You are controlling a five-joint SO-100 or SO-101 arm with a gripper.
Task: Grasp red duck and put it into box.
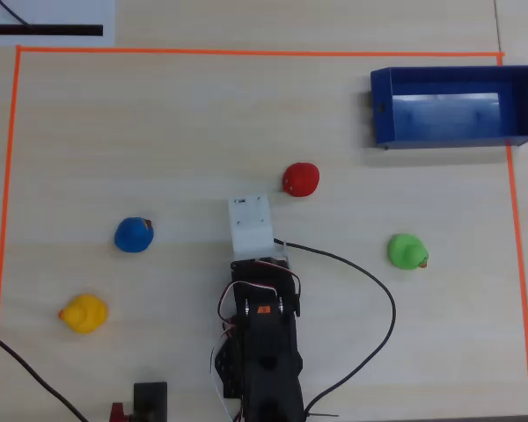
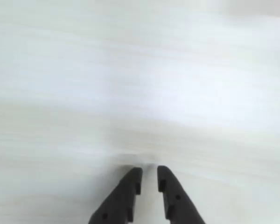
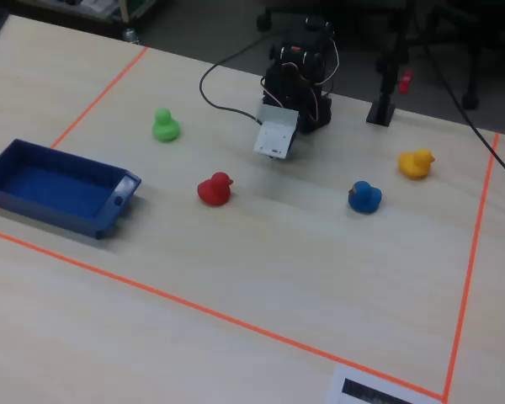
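Note:
The red duck (image 1: pixel 300 179) stands on the pale wooden table, also in the fixed view (image 3: pixel 214 189). The dark blue box (image 1: pixel 449 134) lies open-topped at the overhead view's top right and at the fixed view's left (image 3: pixel 50 210); nothing shows inside it. My gripper (image 2: pixel 149 170) shows in the wrist view with its black jaws a narrow gap apart, empty, over bare blurred table. In the overhead view the white wrist housing (image 1: pixel 249 224) covers the jaws and sits just below and left of the red duck. Only a sliver of the duck shows in the wrist view, at the top right corner.
A blue duck (image 1: pixel 133 235), a yellow duck (image 1: pixel 84 313) and a green duck (image 1: pixel 407 251) stand around the arm. Orange tape (image 1: pixel 246 51) frames the work area. A black cable (image 1: pixel 378 290) loops to the right of the arm's base.

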